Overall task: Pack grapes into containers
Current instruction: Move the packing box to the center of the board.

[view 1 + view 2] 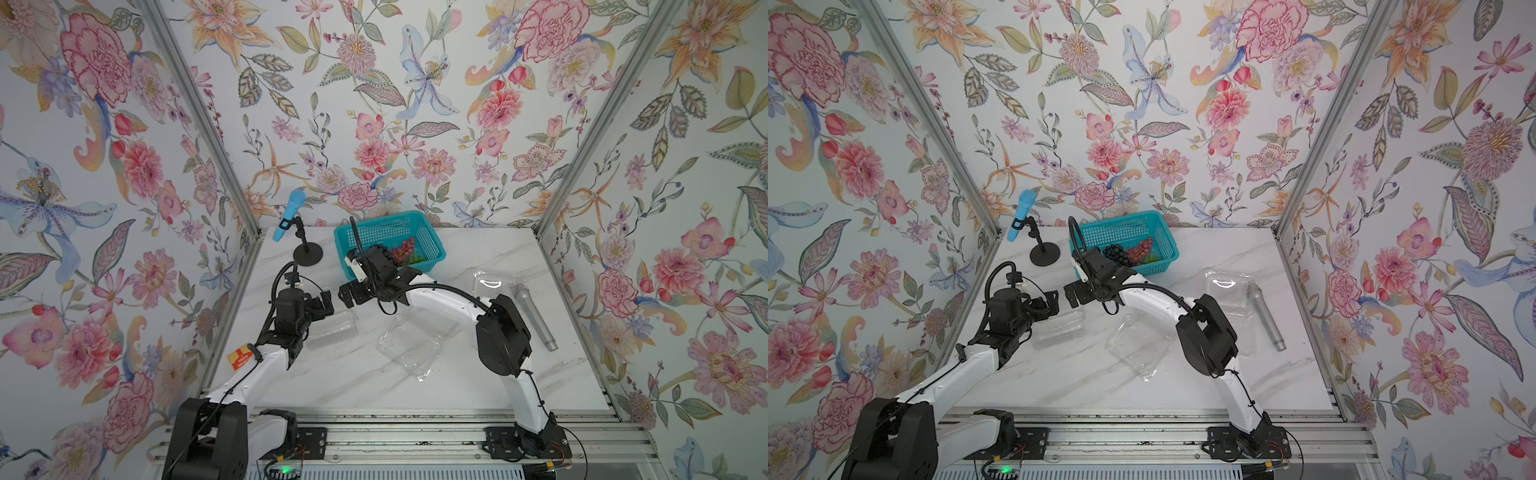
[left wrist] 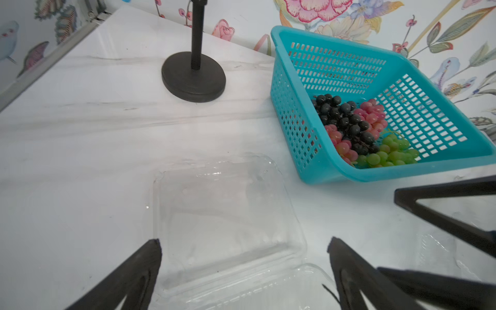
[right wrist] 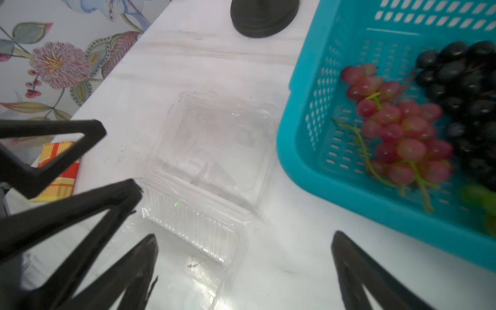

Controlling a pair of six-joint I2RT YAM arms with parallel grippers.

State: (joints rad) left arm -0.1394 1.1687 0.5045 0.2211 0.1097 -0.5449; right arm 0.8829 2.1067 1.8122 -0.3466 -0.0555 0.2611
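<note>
your left gripper (image 2: 244, 243) is released: jaws spread wide, nothing between them. it hangs over the left container (image 2: 222, 209), which lies near the left edge of the tabletop (image 1: 374, 382), about midway along it, lid folded back flat. your right gripper (image 3: 244, 237) has its jaws wide apart too and grips nothing. it reaches across from the right and hangs between that container and the basket (image 1: 390, 226), tips toward the left gripper. in both top views the two grippers are near each other but apart.

the grapes (image 2: 359, 131) are all in the basket, which sits at the back edge near its middle, turned a little askew. dark, red and green bunches lie piled together against the basket's front side, touching one another, a red one furthest left and green toward the right.

the middle container (image 1: 411, 345) lies at the centre of the tabletop, spread flat and turned on a diagonal. the right container (image 1: 494, 286) sits near the right edge, partly hidden behind your right arm; you cannot tell how its lid stands. a grey mic (image 1: 534, 318) lies along the right edge just beside it. a black stand (image 1: 307, 253) holding a blue mic (image 1: 289, 216) is near the back left corner, just left of the basket.
</note>
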